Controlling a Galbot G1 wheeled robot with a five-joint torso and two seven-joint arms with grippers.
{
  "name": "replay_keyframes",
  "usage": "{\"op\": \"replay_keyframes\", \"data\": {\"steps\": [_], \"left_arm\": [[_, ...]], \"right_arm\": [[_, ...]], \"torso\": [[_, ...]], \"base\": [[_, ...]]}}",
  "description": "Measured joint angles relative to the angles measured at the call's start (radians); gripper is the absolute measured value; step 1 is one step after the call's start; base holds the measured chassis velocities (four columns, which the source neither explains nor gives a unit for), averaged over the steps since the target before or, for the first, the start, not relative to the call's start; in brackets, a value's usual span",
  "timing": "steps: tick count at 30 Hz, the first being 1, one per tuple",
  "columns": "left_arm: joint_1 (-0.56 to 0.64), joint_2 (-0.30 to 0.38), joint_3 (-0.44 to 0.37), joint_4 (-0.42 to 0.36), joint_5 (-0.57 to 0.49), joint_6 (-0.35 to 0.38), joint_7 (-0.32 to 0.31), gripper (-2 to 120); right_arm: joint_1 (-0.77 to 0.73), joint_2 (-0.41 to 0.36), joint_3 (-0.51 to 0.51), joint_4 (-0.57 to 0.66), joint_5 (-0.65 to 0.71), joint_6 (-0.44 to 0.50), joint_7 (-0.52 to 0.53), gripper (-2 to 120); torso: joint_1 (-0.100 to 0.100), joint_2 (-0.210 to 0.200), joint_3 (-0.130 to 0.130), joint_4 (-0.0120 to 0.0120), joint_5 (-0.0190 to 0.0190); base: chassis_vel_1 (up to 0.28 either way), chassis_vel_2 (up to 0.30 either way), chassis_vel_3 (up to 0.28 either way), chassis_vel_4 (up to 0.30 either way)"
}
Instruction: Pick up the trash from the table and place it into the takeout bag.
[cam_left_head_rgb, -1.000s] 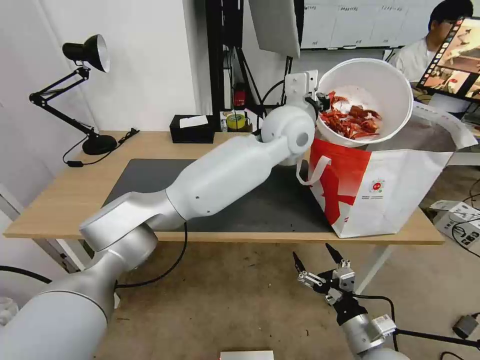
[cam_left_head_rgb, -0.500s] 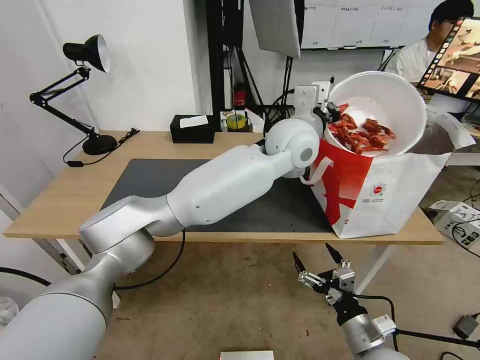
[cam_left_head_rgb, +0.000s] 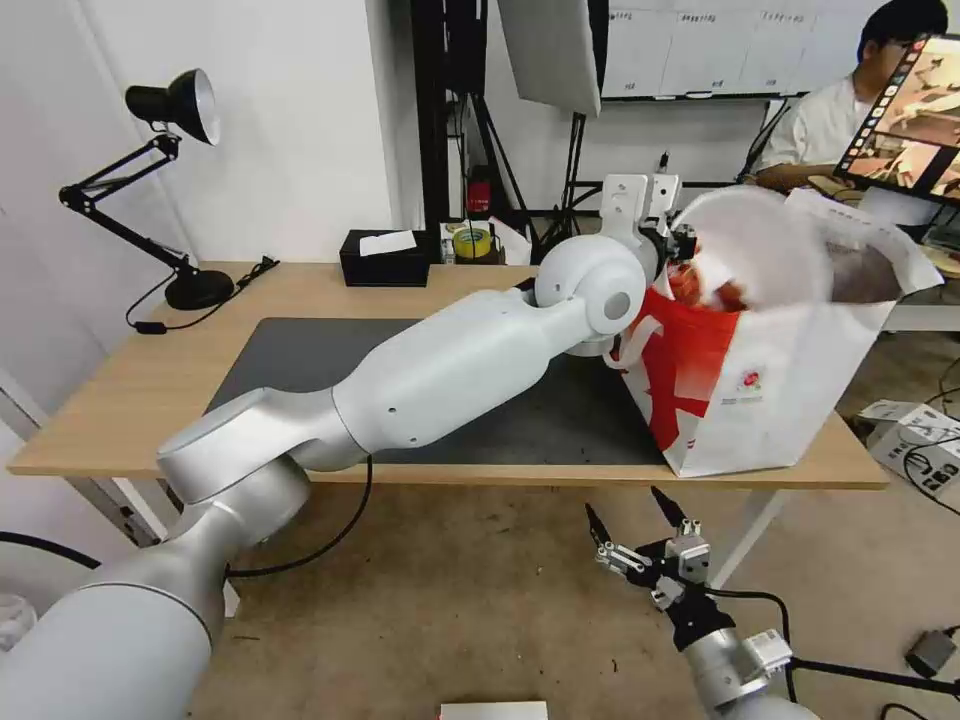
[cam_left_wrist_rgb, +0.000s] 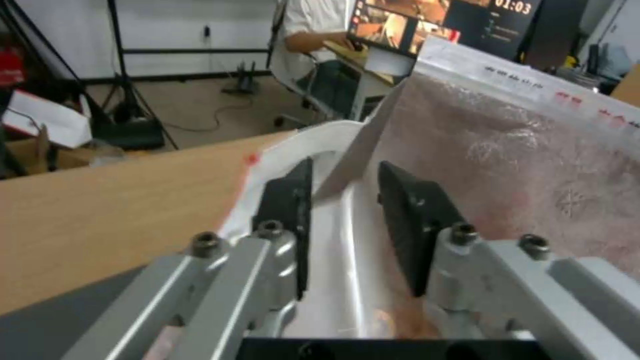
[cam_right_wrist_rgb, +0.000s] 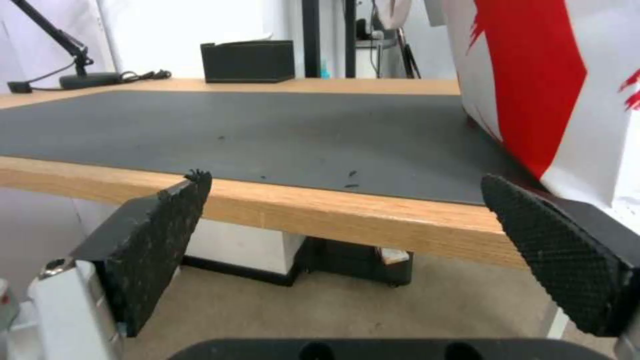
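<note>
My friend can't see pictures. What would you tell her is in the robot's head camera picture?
The robot's long white left arm reaches across a light-wood table with a dark grey mat, and its left gripper is opening to drop a white round bowl of red crayfish shells into a red-and-white takeout bag. The right gripper hangs open below the table edge.

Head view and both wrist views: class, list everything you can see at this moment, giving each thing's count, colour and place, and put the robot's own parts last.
Bowl: one, white, red shells inside, dropping into the bag's mouth.
Takeout bag: one, red and white, foil-lined, right end of the table.
Table: one, light wood.
Mat: one, dark grey, middle of the table.
Tissue box: one, black, back edge.
Tape roll: one, yellow, behind the table beside the box.
Desk lamp: one, black, back left corner.
Left gripper: at the bag's mouth, fingers either side of the bowl's rim.
Right gripper: open, low in front of the table.
</note>
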Motion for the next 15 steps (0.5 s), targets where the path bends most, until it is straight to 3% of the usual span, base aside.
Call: {"op": "replay_keyframes", "data": {"steps": [8, 14, 15], "left_arm": [[0.011, 0.004, -0.011, -0.007, -0.015, 0.013, 0.015, 67], [0.023, 0.029, -0.012, -0.017, 0.009, -0.011, 0.034, 83], [0.031, 0.048, -0.012, -0.025, 0.026, -0.03, 0.048, 91]], "right_arm": [[0.0, 0.0, 0.0, 0.0, 0.0, 0.0, 0.0, 100], [0.0, 0.0, 0.0, 0.0, 0.0, 0.0, 0.0, 100], [0.0, 0.0, 0.0, 0.0, 0.0, 0.0, 0.0, 100]], "torso": [[0.0, 0.0, 0.0, -0.0001, 0.0], [0.0, 0.0, 0.0, -0.0002, 0.0], [0.0, 0.0, 0.0, -0.0002, -0.0001]], "base": [[0.0, 0.0, 0.0, 0.0], [0.0, 0.0, 0.0, 0.0], [0.0, 0.0, 0.0, 0.0]]}}
